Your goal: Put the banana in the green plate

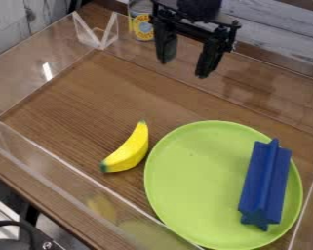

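You have one blue ridged block (264, 184) already lying on the right half of the green plate (185, 181), its long side running from the plate's far edge towards the near edge; the left half of the plate is bare. Clear plastic walls (42, 161) fence the wooden table (106, 93), and the nearest wall runs just in front of the banana (128, 147). At the far edge stand what looks like a yellow-and-blue container (143, 23) and a clear angled stand (97, 31) (both are small and blurred, so take that loosely).

Count: one banana, one plate, one block, one gripper (185, 62).

The banana lies flat on the table just left of the plate's rim, close to it, perhaps touching. Its long axis runs diagonally, the greenish dark tip pointing near-left and the other end pointing far-right, towards the plate's upper rim.

Your gripper hangs well above and behind the banana, pointing down, its jaws spread wide and holding nothing.
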{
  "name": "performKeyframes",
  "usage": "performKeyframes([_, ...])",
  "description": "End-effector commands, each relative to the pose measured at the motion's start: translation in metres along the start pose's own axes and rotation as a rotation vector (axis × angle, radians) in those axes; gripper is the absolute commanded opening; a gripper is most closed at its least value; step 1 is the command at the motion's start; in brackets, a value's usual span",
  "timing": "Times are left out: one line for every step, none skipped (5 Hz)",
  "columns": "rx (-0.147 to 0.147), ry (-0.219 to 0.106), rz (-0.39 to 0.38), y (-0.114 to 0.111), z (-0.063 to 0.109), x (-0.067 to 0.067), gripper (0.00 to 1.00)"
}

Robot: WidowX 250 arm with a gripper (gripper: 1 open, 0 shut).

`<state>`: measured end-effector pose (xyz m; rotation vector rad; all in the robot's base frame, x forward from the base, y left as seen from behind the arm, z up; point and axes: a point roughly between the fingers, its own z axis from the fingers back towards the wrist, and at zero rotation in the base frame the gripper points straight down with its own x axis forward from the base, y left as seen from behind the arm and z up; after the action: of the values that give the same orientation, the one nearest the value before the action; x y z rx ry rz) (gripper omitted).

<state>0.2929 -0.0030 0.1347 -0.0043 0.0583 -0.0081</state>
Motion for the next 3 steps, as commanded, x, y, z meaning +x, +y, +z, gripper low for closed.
performKeyframes([0.001, -0.006, 0.000, 0.005, -0.008, -0.014, 1.00])
performKeyframes([0.002, -0.030, -0.021, 0.012, -0.016, -0.036, 1.00])
performKeyframes([0.012, -0.064, -0.039, 0.026, -0.022, -0.054, 1.00])
